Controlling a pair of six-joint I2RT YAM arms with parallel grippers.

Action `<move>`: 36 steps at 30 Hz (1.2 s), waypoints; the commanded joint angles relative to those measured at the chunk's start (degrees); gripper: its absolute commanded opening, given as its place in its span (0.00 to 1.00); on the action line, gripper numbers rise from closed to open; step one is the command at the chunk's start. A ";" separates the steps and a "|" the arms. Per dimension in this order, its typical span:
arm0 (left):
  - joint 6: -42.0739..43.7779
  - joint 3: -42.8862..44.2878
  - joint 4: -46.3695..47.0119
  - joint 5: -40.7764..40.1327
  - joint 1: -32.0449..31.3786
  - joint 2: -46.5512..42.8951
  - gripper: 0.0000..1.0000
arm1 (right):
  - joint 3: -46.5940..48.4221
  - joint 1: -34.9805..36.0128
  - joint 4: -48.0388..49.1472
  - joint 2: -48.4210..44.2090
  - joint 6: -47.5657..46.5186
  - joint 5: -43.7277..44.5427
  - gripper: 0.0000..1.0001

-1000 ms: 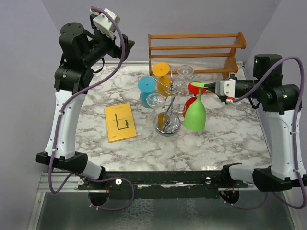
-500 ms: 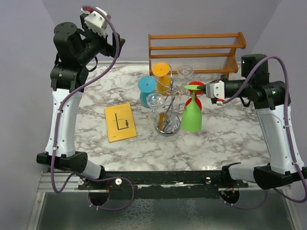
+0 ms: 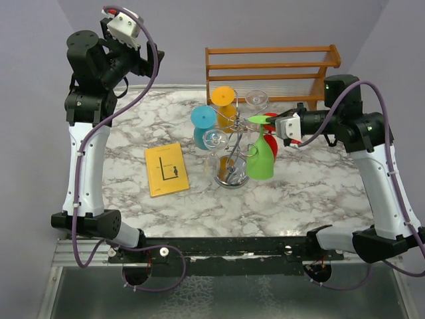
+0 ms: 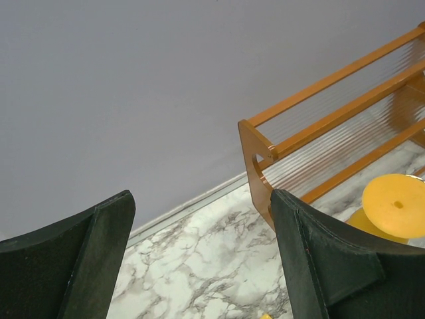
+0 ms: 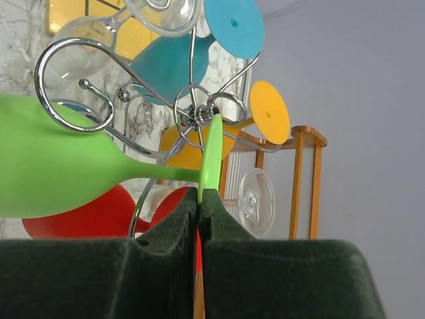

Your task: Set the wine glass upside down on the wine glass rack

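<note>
At the rack [image 3: 231, 176], wine glass [image 3: 260, 163] bowl-down, stem near vertical, foot pinched in closed right end effector [image 3: 271, 120].

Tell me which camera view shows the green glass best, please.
The right wrist view: the green glass is large and near, its foot pinched edge-on by the right end effector beside the wire rack. The top view shows the whole glass, but small. The left wrist view does not show it.

Six wine glasses [image 3: 261, 161]; one rack [image 3: 232, 176]; one book [image 3: 166, 169]
</note>
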 commanded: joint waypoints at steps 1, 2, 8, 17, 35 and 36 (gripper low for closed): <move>-0.72 0.50 2.19 0.06 1.02 -1.49 0.86 | -0.95 1.75 4.32 0.48 1.11 2.30 0.01; -0.79 0.49 2.29 0.11 1.14 -1.52 0.86 | -0.93 1.96 4.49 0.55 1.27 2.14 0.01; -1.18 0.49 2.63 0.48 1.85 -1.44 0.86 | -2.02 3.94 6.72 1.10 2.44 3.09 0.01; -1.29 0.60 2.87 0.90 2.31 -1.27 0.86 | -3.89 8.33 9.16 1.63 5.58 4.84 0.01; -1.03 -0.01 3.09 1.24 3.45 -1.97 0.86 | -2.40 12.30 5.84 0.02 9.49 3.40 0.01; -1.09 0.01 3.10 1.22 3.53 -1.96 0.86 | -2.32 12.35 5.58 -0.22 9.58 3.41 0.01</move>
